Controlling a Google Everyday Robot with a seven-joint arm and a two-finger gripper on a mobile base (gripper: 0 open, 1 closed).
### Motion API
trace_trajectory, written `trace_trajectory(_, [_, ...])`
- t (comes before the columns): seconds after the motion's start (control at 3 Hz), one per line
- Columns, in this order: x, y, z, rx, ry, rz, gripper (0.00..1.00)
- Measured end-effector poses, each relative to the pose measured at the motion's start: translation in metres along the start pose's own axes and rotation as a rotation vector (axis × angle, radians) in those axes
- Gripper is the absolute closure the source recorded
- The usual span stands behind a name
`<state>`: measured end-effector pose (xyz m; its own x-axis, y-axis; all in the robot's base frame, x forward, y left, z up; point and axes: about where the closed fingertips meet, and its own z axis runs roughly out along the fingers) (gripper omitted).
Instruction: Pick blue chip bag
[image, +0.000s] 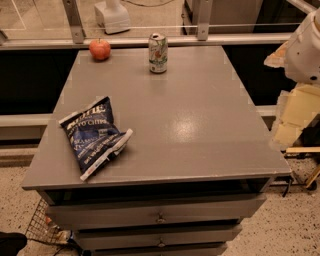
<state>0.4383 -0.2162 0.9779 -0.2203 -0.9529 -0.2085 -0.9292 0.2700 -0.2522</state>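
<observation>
**Q:** Which item is largest, and what serves as the reference?

**A:** (a) Grey cabinet (200, 125), with a flat top. Stacked drawer fronts (210, 211) sit below its front edge, and 2 knobs (160, 218) are visible on them. All positions below are given relative to this cabinet.

**Q:** Where is the gripper?

**A:** (b) Gripper (292, 117), pale yellow, hanging under a white arm housing (305, 47). It sits just off the cabinet's right edge, beside the top rather than over it. Whether it is open or closed cannot be told.

**Q:** Where is the object of the task?

**A:** (c) Blue chip bag (95, 135), dark navy foil with white lettering and pale sealed ends. It lies flat and slanted on the cabinet top near the front-left corner, with 1 sealed end toward the front edge. It is well apart from the gripper.

**Q:** And the smaller items?

**A:** (d) Can (158, 53), upright on the cabinet top near the rear edge, about mid-width. (e) Apple (100, 49), red, on the top by the rear-left corner. These 2 stand apart from each other and from the bag.
</observation>
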Motion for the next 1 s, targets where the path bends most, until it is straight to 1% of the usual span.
trace_trajectory(0.33, [-0.001,-0.001,-0.003,0.006,-0.007,0.007,0.0])
trace_trajectory(0.67, [-0.019,-0.016,-0.002,0.005,-0.066,0.048,0.0])
trace_trajectory(1.0, [-0.078,-0.036,0.012,-0.023,-0.217,0.104,0.0])
